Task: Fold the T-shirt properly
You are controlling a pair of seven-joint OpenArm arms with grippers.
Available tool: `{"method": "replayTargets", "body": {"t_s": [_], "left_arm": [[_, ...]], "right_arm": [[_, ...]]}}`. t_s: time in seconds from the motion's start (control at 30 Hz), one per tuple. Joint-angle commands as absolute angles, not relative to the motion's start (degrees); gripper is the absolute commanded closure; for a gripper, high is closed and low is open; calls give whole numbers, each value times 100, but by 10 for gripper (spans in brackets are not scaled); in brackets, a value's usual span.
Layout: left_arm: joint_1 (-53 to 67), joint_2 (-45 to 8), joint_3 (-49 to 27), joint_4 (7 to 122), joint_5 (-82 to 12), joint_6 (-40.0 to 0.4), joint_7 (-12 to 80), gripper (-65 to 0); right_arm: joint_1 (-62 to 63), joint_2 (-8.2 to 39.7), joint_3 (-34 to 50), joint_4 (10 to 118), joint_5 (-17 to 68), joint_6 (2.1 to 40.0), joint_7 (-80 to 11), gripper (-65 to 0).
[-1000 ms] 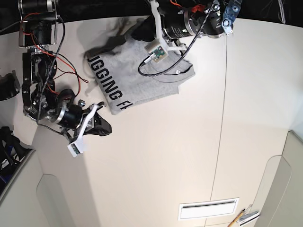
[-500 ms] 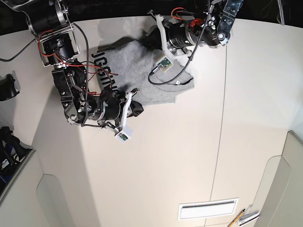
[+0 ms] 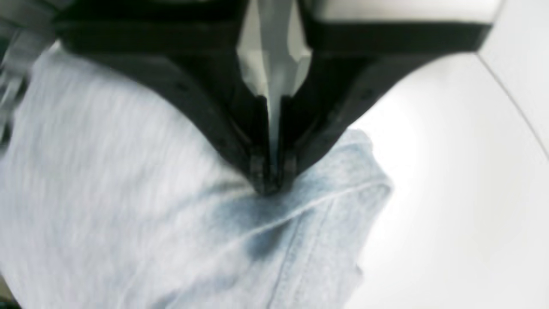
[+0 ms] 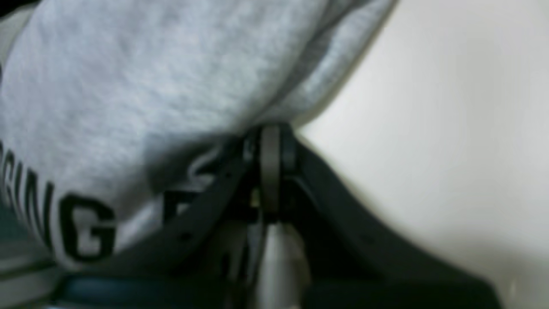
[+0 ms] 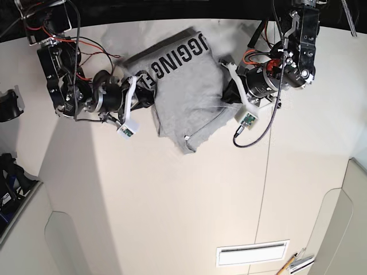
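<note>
Grey heather cotton fills most of both wrist views: the T-shirt [image 5: 186, 94] lies bunched near the far edge of the pale counter [image 5: 189, 206], stretched between the two arms, with part of its black block lettering [image 5: 175, 57] showing on the upper fold and a loose corner of the fabric hanging toward the near side. The left tool [image 3: 271, 182] has its jaws drawn together, and it looks clamped on a pinch of T-shirt fabric beside a stitched hem, the cloth puckering darkly where it meets the tips. The right tool [image 4: 269, 141] is likewise closed, and it appears to be gripping the edge of the T-shirt just past the printed letters, though blur makes the exact amount of cloth between the jaws hard to tell. Judging from how the garment sits, it is crumpled and skewed instead of lying flat, so the fold is far from neat. The main risk is that each tool holds only a thin pinch; if the arms pull apart or lift unevenly, the cotton could slip out of one grip and the shirt would collapse into a heap. A second risk is that either tool has caught more than one layer, which would drag hidden fabric along and leave a twisted, lopsided fold. The loose corner could also tuck under the body as the cloth is laid down, trapping a crease.
</note>
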State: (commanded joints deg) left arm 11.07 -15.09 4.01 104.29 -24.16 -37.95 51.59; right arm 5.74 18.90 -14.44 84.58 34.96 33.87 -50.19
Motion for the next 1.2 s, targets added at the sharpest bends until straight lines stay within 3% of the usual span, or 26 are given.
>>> {"method": "replayTargets", "body": {"t_s": [0.37,0.57,0.77,1.03,1.2], "left_arm": [[307,-1514,399,9699,-2561,-3745,5221,-39],[421,-1916,399,10348,-3079,-3747,5507,-39],[1424,-2486,27,11159,-3387,-3747,5627,-39],[3229,-2508,-1374,12195,-3830,-3839,5854,-39],[3883,-2440,-1581,12265,-4125,-3841,5854,-39]], "right_arm": [[-1,1887,-1304,9225,3472,3382,-5000,0],[-23,1892,-366,9260,3520,3387,-5284,0],[-370,2174,587,9629,4423,3476,-5758,0],[-1227,2882,738,10479,4910,3474,-6049,0],[-1682,3109,738,10772,5192,3476,-6062,0]]}}
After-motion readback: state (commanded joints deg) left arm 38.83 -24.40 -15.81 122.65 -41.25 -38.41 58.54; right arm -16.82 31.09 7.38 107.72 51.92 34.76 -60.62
